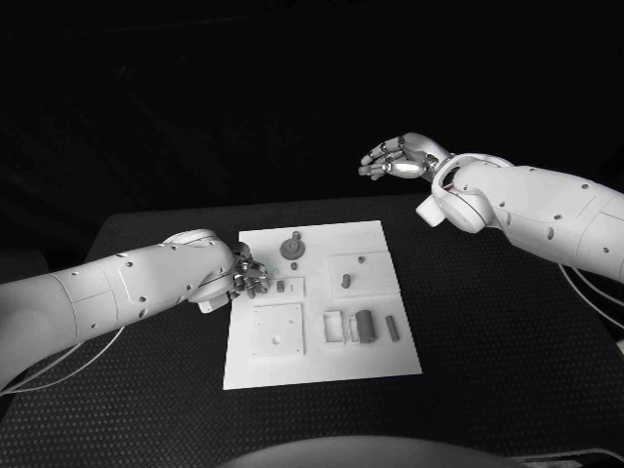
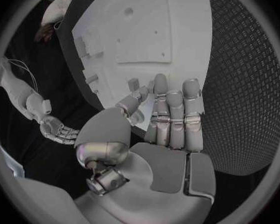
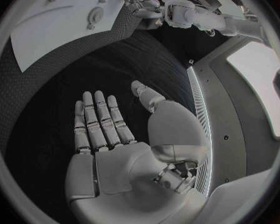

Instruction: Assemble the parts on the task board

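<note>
- Head view: I'm seeing the left robot hand (image 1: 246, 278) hovering at the task board's (image 1: 319, 363) left edge, the right robot hand (image 1: 401, 157) hanging beyond its far side, and grey parts (image 1: 367, 327) lying on the board.
- Left wrist view: its fingers (image 2: 175, 115) are curled, the thumb close to the index finger.
- Right wrist view: its fingers (image 3: 97, 120) are lying flat and spread, holding nothing.

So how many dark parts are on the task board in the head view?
7 plainly: a round one with a stem at the far edge, a small one just below it, a block beside the left hand, a short peg right of middle, a tiny one just beyond it, two upright pieces near right. The left hand may hide more.

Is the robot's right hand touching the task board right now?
Apart. The head view shows the right hand raised beyond the table's far edge, well away from the task board.
</note>
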Tool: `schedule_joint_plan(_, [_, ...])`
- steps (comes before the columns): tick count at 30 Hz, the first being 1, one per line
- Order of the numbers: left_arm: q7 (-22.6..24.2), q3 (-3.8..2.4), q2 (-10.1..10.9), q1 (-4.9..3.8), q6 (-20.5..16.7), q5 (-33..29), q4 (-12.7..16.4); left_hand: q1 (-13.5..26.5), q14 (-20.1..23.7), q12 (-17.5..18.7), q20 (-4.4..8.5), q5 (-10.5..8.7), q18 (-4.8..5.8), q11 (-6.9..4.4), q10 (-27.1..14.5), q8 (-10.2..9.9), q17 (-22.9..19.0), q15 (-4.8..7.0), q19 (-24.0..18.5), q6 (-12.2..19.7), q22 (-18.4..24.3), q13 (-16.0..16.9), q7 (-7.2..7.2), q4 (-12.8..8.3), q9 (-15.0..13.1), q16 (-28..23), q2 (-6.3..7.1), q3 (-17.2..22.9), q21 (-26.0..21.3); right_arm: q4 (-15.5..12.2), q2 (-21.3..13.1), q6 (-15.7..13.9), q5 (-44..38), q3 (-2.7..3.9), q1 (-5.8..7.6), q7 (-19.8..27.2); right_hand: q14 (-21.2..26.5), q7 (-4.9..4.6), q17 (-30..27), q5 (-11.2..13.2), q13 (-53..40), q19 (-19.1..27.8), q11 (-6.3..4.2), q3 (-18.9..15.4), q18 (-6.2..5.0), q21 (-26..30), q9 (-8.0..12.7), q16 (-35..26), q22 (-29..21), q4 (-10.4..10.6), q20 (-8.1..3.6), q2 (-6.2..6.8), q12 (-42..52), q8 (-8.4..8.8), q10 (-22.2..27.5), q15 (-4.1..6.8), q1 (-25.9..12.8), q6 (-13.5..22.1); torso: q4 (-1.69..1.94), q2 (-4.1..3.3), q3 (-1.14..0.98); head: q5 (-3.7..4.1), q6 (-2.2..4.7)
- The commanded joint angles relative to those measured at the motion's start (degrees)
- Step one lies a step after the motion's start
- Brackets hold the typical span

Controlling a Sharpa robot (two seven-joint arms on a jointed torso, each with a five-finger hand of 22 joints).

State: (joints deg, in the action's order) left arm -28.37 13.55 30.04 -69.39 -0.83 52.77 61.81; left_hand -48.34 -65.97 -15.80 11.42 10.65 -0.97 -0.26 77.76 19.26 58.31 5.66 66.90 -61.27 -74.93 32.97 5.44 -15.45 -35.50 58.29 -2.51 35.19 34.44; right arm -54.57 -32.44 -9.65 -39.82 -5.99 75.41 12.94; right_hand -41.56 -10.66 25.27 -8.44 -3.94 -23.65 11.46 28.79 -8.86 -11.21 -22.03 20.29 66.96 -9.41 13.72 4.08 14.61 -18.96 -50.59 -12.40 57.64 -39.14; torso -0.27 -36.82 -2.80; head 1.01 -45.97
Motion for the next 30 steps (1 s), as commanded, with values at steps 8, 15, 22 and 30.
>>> schedule_joint_plan(8, [-0.03, 0.20, -0.07, 0.31, -0.19, 0.35, -0.30, 3.61, 0.64, 0.52, -0.13, -3.68, -2.66, 0.12, -0.77, -0.70, -0.15, 0.09, -0.44, 0.28, -0.87, -0.13, -0.38, 1.78, 0.06, -0.69, 2.81, -2.52, -0.68, -0.07, -0.02, 0.61, -0.11, 0.02, -0.02, 0.32, -0.32, -2.19, 0.05, -0.02, 0.02, -0.29, 0.20, -0.14, 0.34, 0.43, 0.12, -0.42, 0.13, 0.29, -0.13, 0.26, -0.24, -0.30, -0.34, 0.00, 0.31, 0.60, -0.04, -0.02, -0.02, 0.02, 0.04])
schedule_joint_plan(15, [-0.22, 0.19, 0.21, 0.31, -0.89, 0.35, -0.49, 7.14, 1.46, 0.91, -0.33, -7.88, -2.63, 0.55, -1.90, -1.39, -0.21, -0.15, -0.94, 1.86, -0.83, -0.14, 0.29, 3.75, 0.06, -1.18, 6.50, -5.44, -1.34, -0.01, -0.04, 0.52, -0.11, 0.02, -0.02, 0.30, -0.28, -2.22, 0.05, -0.02, 0.03, -0.29, 0.22, -0.15, 0.34, 0.48, 0.16, -0.46, 0.16, 0.30, -0.12, 0.29, -0.28, -0.29, -0.31, -0.02, 0.32, 0.65, -0.01, 0.00, -0.02, 0.06, 0.07])
schedule_joint_plan(22, [-0.29, 0.19, 0.59, 0.31, -2.07, 0.35, -0.46, 7.97, 3.43, 0.83, -0.86, -7.86, -2.74, 1.26, -4.31, -1.79, -0.18, -0.77, -2.52, 4.11, -1.03, 0.28, 1.11, 3.35, -0.31, -1.29, 7.45, -7.39, -2.05, -0.05, -0.08, 0.52, -0.11, 0.02, -0.02, 0.32, -0.27, -2.24, 0.06, -0.02, 0.03, -0.29, 0.23, -0.15, 0.34, 0.51, 0.18, -0.48, 0.18, 0.30, -0.13, 0.29, -0.31, -0.29, -0.30, -0.03, 0.34, 0.68, 0.00, 0.01, -0.02, -0.09, -0.08])
schedule_joint_plan(30, [1.15, 0.14, 1.99, 0.29, -4.60, -1.44, 0.13, 7.28, 3.69, -0.10, -0.95, -7.85, -2.91, 1.24, -4.85, -1.12, -0.29, -0.76, -2.58, 4.41, -1.18, 0.83, 1.06, 2.98, -0.88, -0.77, 6.98, -7.59, -1.84, 0.05, -0.26, 0.50, -0.11, 0.02, -0.12, 0.34, -0.27, -2.25, 0.07, -0.02, 0.04, -0.30, 0.24, -0.15, 0.34, 0.54, 0.21, -0.49, 0.20, 0.30, -0.13, 0.29, -0.33, -0.30, -0.29, -0.04, 0.36, 0.69, 0.02, 0.00, 0.01, 0.09, 0.15])
